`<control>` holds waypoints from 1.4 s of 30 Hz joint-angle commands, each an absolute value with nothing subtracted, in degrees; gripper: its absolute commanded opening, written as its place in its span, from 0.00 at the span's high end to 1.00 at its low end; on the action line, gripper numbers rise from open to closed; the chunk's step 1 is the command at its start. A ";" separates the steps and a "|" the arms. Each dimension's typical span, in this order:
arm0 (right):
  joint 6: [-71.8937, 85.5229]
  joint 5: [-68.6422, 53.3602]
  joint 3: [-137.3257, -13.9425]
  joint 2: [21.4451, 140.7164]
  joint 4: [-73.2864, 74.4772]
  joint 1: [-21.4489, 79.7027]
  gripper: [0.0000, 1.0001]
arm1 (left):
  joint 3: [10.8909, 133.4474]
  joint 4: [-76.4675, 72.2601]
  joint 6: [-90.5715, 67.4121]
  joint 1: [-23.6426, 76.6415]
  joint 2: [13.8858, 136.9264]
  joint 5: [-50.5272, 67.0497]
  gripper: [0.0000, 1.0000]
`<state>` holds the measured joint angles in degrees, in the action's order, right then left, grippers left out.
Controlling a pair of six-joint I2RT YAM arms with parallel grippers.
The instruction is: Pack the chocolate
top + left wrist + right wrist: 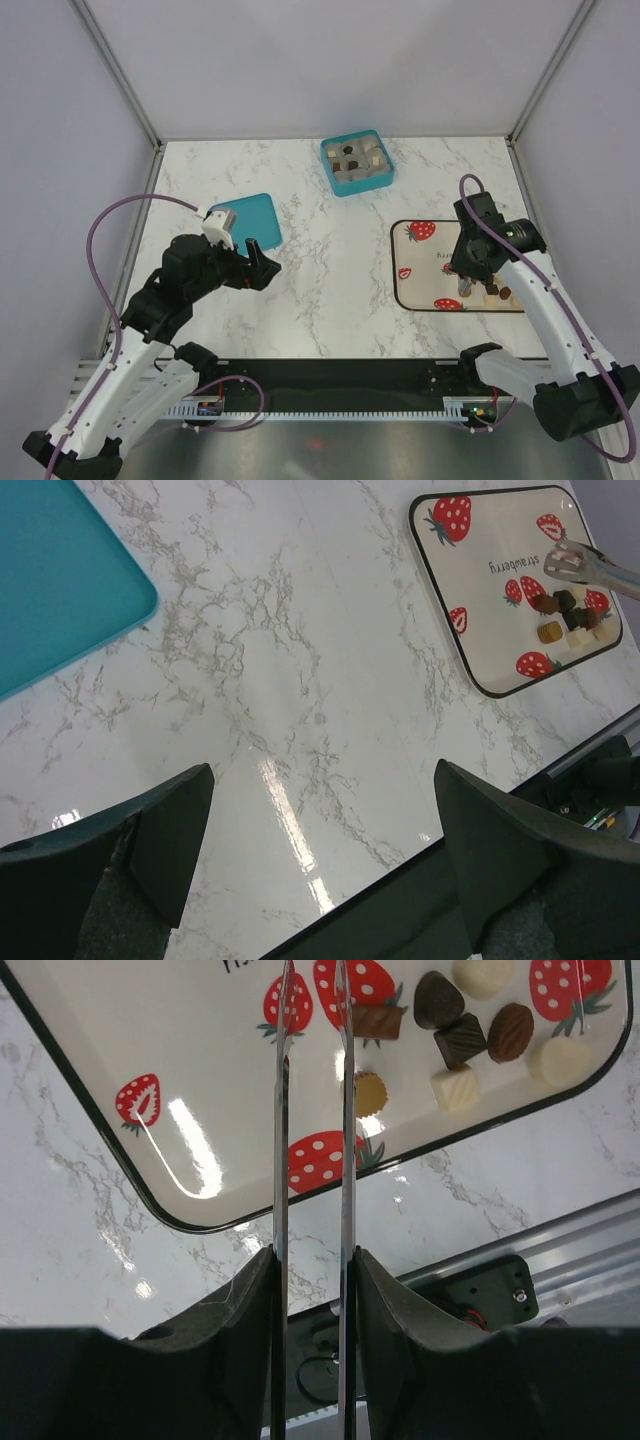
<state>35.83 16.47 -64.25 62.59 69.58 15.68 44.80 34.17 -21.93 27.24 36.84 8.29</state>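
Note:
Several chocolates (462, 1040), dark brown, tan and whitish, lie in a cluster on the strawberry-print tray (120, 1020) at the table's right; the same chocolates (496, 290) (570, 615) show in the other two views. My right gripper (312, 1255) (470, 272) hovers over the tray, shut on a pair of thin metal tongs (282, 1110) (575, 560). The tong blades stand slightly apart just left of the cluster, and their tips run off the top of the right wrist view. My left gripper (322, 770) (262, 268) hangs open over bare marble, holding nothing.
A teal square box (357, 163) with grey compartments holding a few candies stands at the back centre. Its flat teal lid (250, 218) (60, 590) lies left, beside the left arm. The table's near edge (420, 855) and black rail lie just below both grippers.

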 commanded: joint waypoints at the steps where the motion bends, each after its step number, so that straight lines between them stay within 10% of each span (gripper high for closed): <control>1: 37.88 17.31 -63.63 61.09 73.81 13.98 0.57 | 44.91 32.61 -19.95 27.25 36.12 10.20 0.01; 42: 39.20 10.03 -55.20 54.23 78.93 13.10 0.53 | 44.74 31.91 -19.86 27.25 34.89 10.63 0.01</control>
